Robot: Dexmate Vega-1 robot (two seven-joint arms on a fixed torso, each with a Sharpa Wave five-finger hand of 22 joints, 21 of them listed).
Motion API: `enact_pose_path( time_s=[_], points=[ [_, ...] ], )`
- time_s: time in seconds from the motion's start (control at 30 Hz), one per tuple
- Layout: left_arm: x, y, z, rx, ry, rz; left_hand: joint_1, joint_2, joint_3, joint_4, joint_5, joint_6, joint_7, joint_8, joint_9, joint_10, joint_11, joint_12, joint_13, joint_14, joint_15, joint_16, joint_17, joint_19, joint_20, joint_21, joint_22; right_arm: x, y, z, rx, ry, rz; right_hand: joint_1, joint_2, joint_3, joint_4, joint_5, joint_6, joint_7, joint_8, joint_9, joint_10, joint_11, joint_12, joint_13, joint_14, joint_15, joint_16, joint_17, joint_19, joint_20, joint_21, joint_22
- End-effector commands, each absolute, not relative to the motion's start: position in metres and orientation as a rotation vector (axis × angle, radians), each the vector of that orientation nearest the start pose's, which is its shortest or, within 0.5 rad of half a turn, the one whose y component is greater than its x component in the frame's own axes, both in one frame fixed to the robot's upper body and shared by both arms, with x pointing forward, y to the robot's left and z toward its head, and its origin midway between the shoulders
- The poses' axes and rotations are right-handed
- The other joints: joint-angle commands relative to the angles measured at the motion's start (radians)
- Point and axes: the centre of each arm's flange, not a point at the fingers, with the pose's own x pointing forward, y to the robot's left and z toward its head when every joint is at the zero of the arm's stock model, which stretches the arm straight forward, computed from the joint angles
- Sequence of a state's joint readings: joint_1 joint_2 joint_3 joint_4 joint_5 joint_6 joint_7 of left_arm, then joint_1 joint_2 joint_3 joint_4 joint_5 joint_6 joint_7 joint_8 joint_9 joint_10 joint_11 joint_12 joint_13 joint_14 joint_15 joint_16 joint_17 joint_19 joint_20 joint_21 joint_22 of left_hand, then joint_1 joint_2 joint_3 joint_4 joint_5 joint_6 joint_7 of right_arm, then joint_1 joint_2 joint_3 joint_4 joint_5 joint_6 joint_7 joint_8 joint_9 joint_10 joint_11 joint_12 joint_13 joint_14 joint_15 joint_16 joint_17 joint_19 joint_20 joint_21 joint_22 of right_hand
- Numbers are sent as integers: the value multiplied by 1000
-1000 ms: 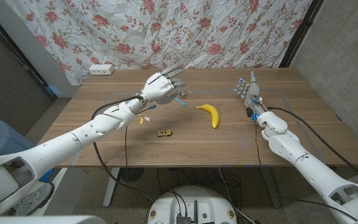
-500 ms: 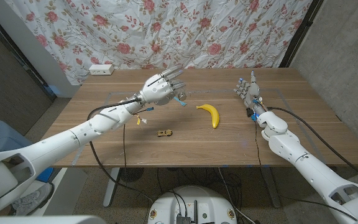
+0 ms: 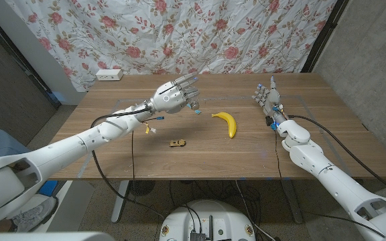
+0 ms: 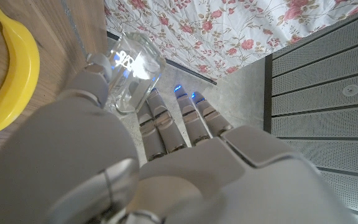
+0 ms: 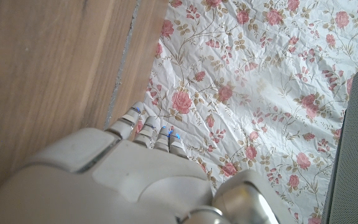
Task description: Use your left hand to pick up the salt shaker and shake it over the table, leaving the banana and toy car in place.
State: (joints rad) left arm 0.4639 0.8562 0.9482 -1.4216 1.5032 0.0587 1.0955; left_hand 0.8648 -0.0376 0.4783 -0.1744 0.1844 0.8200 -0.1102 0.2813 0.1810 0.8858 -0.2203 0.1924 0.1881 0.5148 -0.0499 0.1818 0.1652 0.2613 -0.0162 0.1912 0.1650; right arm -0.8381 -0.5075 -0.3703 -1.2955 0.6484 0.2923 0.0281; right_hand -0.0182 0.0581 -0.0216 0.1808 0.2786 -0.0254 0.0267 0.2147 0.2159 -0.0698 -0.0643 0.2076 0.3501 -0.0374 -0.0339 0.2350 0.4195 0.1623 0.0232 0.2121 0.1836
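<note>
I have the left hand (image 3: 171, 98) raised above the middle of the wooden desk (image 3: 112, 150), its fingers wrapped around the salt shaker (image 3: 194, 105), which sticks out on the side toward the banana. In the left wrist view the shaker (image 4: 130, 68) is a clear glass jar pinched between the thumb and the other fingers (image 4: 157, 124), off the desk surface. The banana (image 3: 226, 122) lies on the desk to the right of the held shaker, and the toy car (image 3: 177, 142) sits nearer my edge, between the left arm and the banana. My right hand (image 3: 267, 97) stands near the desk's right side holding nothing, fingers pointing toward the curtain and slightly apart. A white power strip (image 3: 109, 75) lies at the far left corner.
</note>
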Motion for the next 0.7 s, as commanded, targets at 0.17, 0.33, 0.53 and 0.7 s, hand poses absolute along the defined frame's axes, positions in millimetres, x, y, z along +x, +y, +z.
enact_pose_path(
  time_s=[0.17, 0.33, 0.53, 0.7],
  points=[
    [573, 198, 36, -2349, 2315, -588, 34, 37, -8, 2, 8, 11, -22, 0, 24, -5, -4, 0, 4, 10, -159, 0, 5, -9, -1, -4, 4, 653, -291, -27, 43, -594, 203, 0, 102, -1, 6, 7, -1, 8, 3, 4, -5, -1, 8, 4, -7, -35, 4, 5, 5, -1, 6, 5],
    [574, 196, 40, -2337, 2305, -589, 36, 39, -9, 2, 8, 11, -24, -1, 25, -9, -4, -1, 4, 9, -158, 0, 5, -10, 0, -4, 4, 653, -291, -27, 43, -594, 203, 0, 102, -1, 6, 7, 0, 8, 4, 4, -5, -1, 7, 3, -6, -34, 4, 5, 5, -1, 6, 5],
    [576, 193, 43, -2316, 2286, -560, 37, 40, -10, 2, 8, 9, -24, -3, 25, -12, -4, -1, 4, 9, -158, 0, 6, -11, 0, -5, 4, 653, -291, -27, 43, -594, 203, 0, 102, -1, 6, 7, 0, 8, 4, 4, -6, -1, 7, 3, -6, -35, 4, 5, 5, -1, 6, 5],
    [576, 191, 45, -2300, 2271, -551, 37, 41, -12, 3, 8, 8, -27, -4, 25, -15, -4, -2, 4, 8, -158, 0, 6, -11, 0, -4, 4, 653, -291, -27, 43, -594, 203, 0, 102, -1, 6, 7, 0, 8, 4, 4, -6, -1, 7, 3, -6, -35, 4, 5, 6, -1, 6, 5]
  ],
)
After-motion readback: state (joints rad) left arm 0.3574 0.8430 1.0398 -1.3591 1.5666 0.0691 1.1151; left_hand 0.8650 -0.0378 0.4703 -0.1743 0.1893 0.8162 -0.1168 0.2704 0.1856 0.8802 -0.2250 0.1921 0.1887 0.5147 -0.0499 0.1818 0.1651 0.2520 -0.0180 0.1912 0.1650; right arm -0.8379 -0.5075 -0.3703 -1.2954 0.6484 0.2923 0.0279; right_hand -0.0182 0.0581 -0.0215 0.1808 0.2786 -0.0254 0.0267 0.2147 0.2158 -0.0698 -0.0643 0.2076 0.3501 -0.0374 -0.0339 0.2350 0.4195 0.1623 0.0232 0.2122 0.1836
